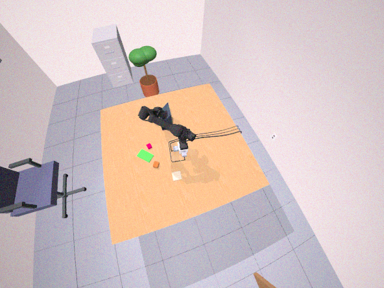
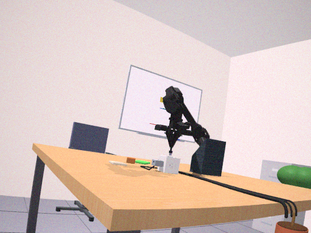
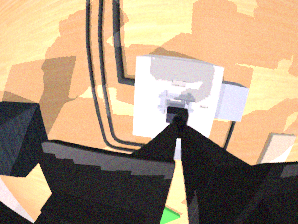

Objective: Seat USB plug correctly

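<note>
One black arm reaches down over the wooden counter [image 2: 157,199], its end effector [image 2: 170,150] pointing straight down above the white power cube [image 2: 170,164]. The fingers are pinched together on the USB plug [image 3: 177,115], a small dark piece seen in the wrist view at the top face of the cube, right at the fingertips. How far the plug sits in the socket is hard to make out: the socket is hidden beneath the plug and fingers in the wrist view, and in the exterior view the plug is only a tiny dark tip just above the cube. Which way round the plug faces cannot be told.

From the top view the cube [image 1: 181,150] is largely covered by the arm's wrist, with only pale corners showing. A smaller grey block [image 2: 157,162] projects from the cube's side. Three black cables [image 2: 236,190] run from the cube across the counter and drop over its edge, where their ends hang in sight.

Elsewhere on the counter lie a green flat piece [image 1: 144,155], a magenta block [image 1: 149,146], an orange block [image 1: 156,165] and a pale tile [image 1: 176,176], all well apart from the cube. A dark box stands near the cube, with the arm's base beyond it.
</note>
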You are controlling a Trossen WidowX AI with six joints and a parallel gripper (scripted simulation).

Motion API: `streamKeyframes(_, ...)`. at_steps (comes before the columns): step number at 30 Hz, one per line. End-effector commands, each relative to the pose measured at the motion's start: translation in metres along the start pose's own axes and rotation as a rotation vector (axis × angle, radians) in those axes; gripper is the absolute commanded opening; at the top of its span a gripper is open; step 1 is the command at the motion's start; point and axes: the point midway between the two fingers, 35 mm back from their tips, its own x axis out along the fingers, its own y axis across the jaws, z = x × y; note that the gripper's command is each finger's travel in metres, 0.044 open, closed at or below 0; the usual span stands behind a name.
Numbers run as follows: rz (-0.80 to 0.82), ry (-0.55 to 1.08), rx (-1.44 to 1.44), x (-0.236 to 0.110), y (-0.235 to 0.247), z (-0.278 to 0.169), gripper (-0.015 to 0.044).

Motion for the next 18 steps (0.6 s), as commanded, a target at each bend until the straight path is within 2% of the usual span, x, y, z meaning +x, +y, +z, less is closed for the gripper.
streamKeyframes(1, -0.003, 0.002, 0.002, 0.0007, -0.0003, 0.0, 0.0)
streamKeyframes(18, -0.003, 0.002, 0.002, 0.0028, -0.0003, 0.0, 0.0)
